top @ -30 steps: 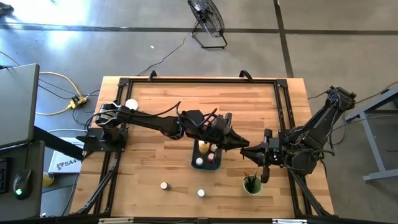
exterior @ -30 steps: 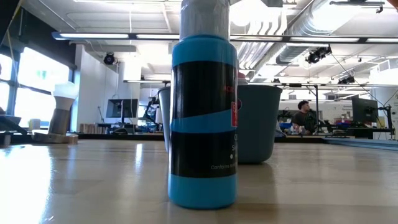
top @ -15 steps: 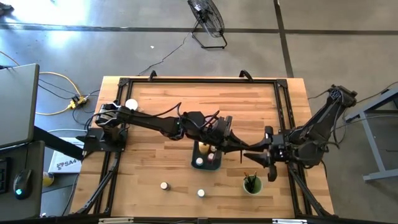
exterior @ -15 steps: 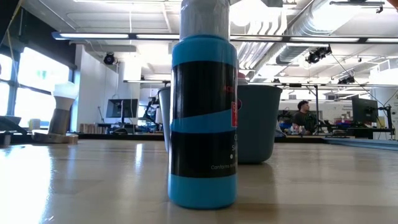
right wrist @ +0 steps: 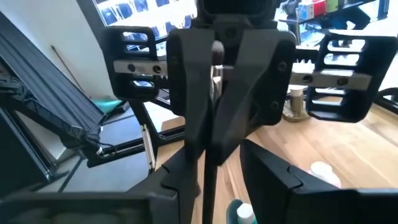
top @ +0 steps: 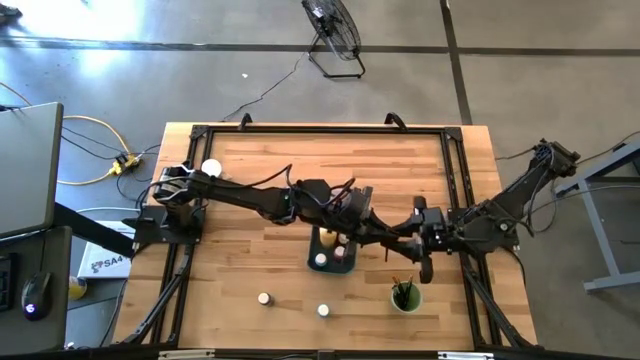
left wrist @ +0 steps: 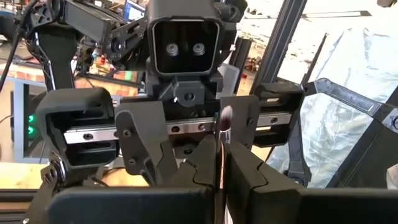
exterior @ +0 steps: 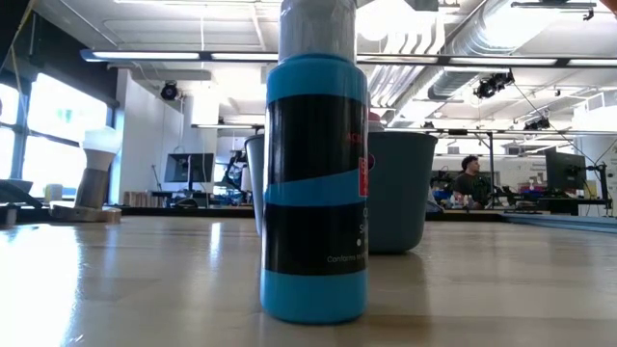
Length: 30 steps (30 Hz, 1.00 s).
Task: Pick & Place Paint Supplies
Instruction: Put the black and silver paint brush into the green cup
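My left end effector point(top: 392, 235) is clamped on a paintbrush point(left wrist: 222, 152), held above the tabletop point(top: 250, 170) just beside the blue-grey tray point(top: 331, 262). Its long axis stands upright across my fingers, bristle tip point(left wrist: 226, 114) pointing up. My right end effector point(top: 424, 240) faces mine nose to nose, its fingers point(left wrist: 140, 134) standing apart on either side of the brush tip; I cannot tell whether they touch it.

In the tray stand small pale-capped jars point(top: 321, 259). Two more jars point(top: 264, 298) sit well apart on bare wood nearer the front edge. The green cup point(top: 405, 297) stands near the right end effector. A blue bottle point(exterior: 315, 183) blocks the low view.
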Tool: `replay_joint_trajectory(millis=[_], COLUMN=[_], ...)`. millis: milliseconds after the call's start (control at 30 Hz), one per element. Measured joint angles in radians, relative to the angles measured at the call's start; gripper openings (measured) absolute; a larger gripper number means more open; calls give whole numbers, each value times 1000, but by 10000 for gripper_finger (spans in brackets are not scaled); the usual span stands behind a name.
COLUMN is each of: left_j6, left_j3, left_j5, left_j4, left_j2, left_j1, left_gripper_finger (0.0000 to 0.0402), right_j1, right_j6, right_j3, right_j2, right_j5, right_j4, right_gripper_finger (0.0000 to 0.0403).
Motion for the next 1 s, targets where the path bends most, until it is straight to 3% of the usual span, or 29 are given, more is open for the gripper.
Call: replay_joint_trajectory(millis=[167,433,700,1000], left_j6=[0,9,20,37], left_j3=[0,0,0,0], left_j5=[-17,-17,-18,-64], left_j4=[-13,-14,-15,-14], left_j2=[0,0,0,0], left_j1=[0,0,1,4], left_gripper_finger=[8,8,9,87], right_j1=[0,1,1,0], right_j6=[-27,-49,-49,-57], right_j3=[0,0,0,0], right_j2=[0,0,0,0], right_j5=[-1,-2,-17,-23], right_j4=[5,8,8,7], right_gripper_finger=[96,16,12,12])
